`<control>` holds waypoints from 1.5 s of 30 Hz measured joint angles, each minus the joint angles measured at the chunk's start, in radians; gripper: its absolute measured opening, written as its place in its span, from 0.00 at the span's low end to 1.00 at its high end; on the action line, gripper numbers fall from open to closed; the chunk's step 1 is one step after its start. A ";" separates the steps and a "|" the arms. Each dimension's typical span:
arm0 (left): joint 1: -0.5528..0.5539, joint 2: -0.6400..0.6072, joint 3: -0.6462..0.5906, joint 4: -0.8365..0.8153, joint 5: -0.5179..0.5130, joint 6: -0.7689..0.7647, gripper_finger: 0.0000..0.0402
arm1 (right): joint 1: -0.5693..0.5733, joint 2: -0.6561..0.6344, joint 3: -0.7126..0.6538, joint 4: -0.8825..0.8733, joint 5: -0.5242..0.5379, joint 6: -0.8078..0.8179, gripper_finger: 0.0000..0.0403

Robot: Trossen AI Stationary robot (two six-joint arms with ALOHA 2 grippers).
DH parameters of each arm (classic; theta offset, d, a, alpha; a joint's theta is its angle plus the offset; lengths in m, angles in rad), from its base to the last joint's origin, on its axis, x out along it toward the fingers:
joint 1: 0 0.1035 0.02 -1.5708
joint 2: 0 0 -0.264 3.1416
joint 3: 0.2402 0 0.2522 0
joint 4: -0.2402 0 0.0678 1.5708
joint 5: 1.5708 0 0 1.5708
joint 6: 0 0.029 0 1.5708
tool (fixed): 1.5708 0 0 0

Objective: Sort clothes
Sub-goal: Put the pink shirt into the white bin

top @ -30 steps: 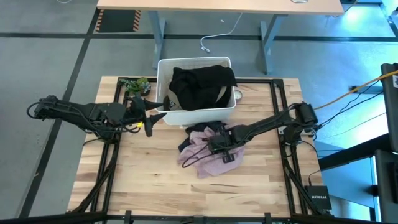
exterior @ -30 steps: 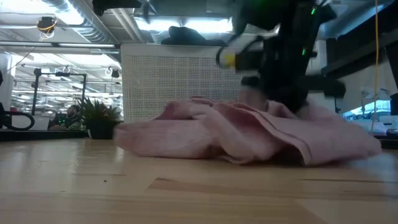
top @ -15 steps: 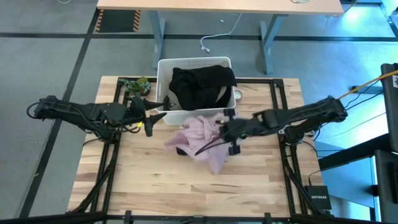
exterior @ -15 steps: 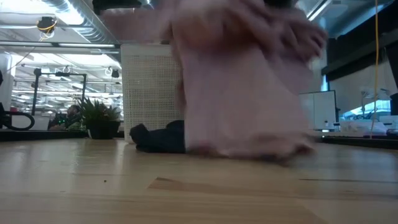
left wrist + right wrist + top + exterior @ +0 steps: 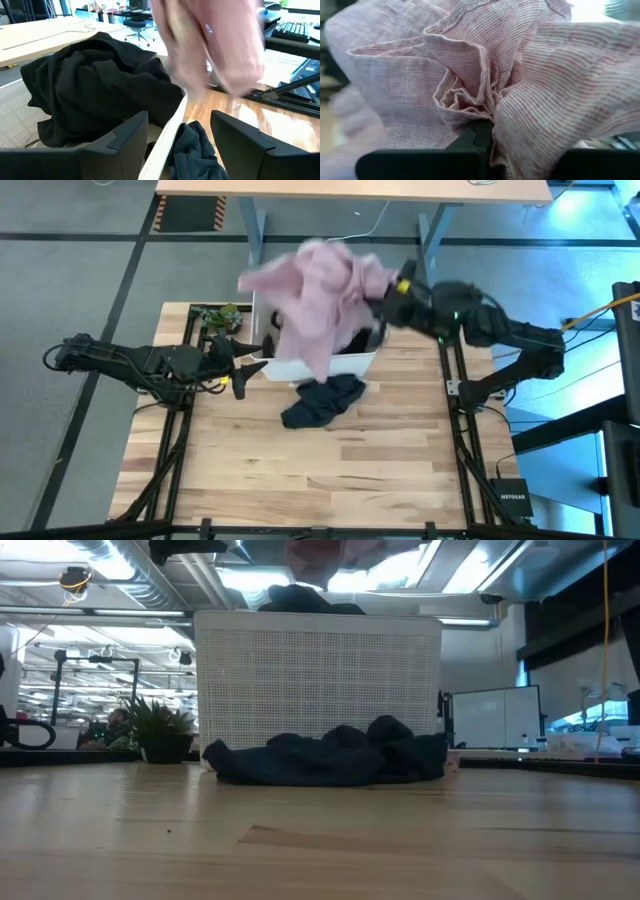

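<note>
Pink garment (image 5: 320,290) hangs high over white bin (image 5: 325,365), pinched in right gripper (image 5: 385,292) jaws. Release only when centred (hem trails outside rim). Navy garment (image 5: 320,400) on table (image 5: 300,470). Left gripper (image 5: 245,365) jaws spread, beside bin.

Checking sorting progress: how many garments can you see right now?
3: pink garment held above the bin by the right gripper; black garment in the bin; navy garment on the table. Others may be hidden.

**Count on and over the table**

Three garments — one pale pink garment (image 5: 315,295), one black garment (image 5: 352,332), one dark navy garment (image 5: 320,400). One white bin (image 5: 325,364), one potted plant (image 5: 217,317), two arms — one per side.
</note>
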 joint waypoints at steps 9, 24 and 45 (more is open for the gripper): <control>0.000 0.000 0.000 0.000 0.000 0.001 0.52 | -0.299 0.082 -0.059 -0.030 -0.200 0.128 0.09; 0.000 0.000 0.000 -0.005 0.000 0.006 0.52 | -0.421 0.498 -0.273 0.058 -0.360 0.312 0.09; 0.000 0.000 0.000 -0.022 0.000 -0.026 0.52 | -0.419 0.382 -0.071 -0.224 -0.399 0.445 0.61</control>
